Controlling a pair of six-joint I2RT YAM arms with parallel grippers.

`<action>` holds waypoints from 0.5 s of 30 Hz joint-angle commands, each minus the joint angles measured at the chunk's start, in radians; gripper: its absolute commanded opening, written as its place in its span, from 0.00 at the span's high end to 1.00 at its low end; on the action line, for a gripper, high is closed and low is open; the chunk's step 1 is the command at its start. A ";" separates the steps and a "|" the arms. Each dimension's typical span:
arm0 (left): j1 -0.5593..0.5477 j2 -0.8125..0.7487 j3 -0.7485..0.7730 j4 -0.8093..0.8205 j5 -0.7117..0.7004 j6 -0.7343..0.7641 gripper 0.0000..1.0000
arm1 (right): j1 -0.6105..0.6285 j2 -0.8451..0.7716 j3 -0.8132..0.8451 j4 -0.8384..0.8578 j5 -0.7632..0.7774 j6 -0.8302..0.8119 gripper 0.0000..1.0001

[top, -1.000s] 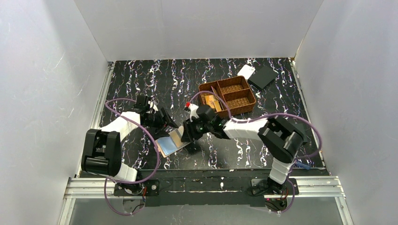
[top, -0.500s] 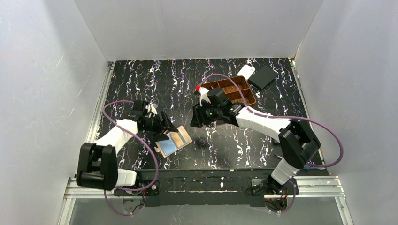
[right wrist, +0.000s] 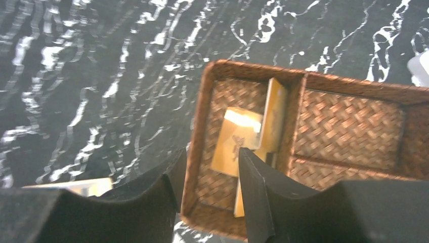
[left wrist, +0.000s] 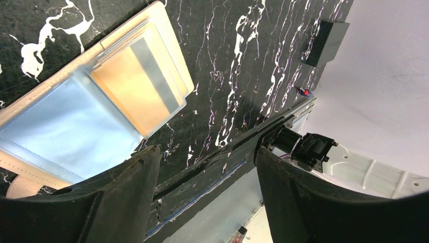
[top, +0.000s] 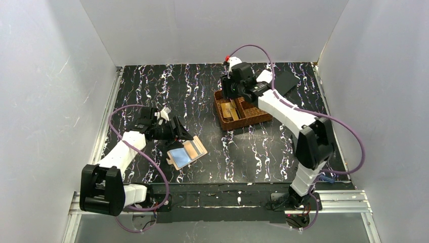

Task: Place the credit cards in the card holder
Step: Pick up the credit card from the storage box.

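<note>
The card holder (top: 186, 153) lies open on the black mat, its blue face to the left and an orange card in its right half. In the left wrist view the card holder (left wrist: 66, 131) holds that credit card (left wrist: 134, 86) under a clear slot. My left gripper (top: 179, 132) (left wrist: 207, 154) is open and empty just beside the holder's far-left edge. More credit cards (top: 231, 110) (right wrist: 238, 136) lie in the left compartment of the woven basket (top: 263, 115). My right gripper (top: 230, 93) (right wrist: 210, 162) hovers open and empty over that compartment, with the basket's left rim (right wrist: 195, 167) between its fingers.
A flat black square (top: 283, 81) and a white piece (top: 264, 76) lie at the back right behind the basket. The basket's two right compartments (right wrist: 349, 126) hold nothing. White walls close in the mat on three sides.
My right gripper has left the card holder and swung back and right to the basket. The left gripper has stayed beside the holder, rising slightly.
</note>
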 commanded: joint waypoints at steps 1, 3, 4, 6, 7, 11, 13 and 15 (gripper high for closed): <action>-0.007 0.006 0.042 -0.024 0.042 0.020 0.32 | -0.001 0.129 0.132 -0.118 0.150 -0.136 0.56; -0.008 0.015 0.044 -0.024 0.044 0.022 0.32 | -0.002 0.202 0.204 -0.177 0.156 -0.153 0.68; -0.008 0.019 0.044 -0.024 0.046 0.023 0.32 | -0.002 0.233 0.238 -0.208 0.160 -0.154 0.71; -0.008 0.032 0.047 -0.023 0.050 0.027 0.32 | -0.002 0.288 0.295 -0.267 0.171 -0.136 0.74; -0.008 0.040 0.049 -0.022 0.052 0.030 0.32 | -0.001 0.308 0.315 -0.291 0.171 -0.124 0.73; -0.008 0.068 0.062 -0.022 0.055 0.041 0.32 | 0.009 0.342 0.308 -0.323 0.196 -0.089 0.68; -0.008 0.081 0.065 -0.015 0.060 0.042 0.32 | 0.019 0.346 0.300 -0.328 0.230 -0.086 0.65; -0.008 0.092 0.067 -0.008 0.066 0.042 0.32 | 0.029 0.349 0.290 -0.325 0.282 -0.087 0.62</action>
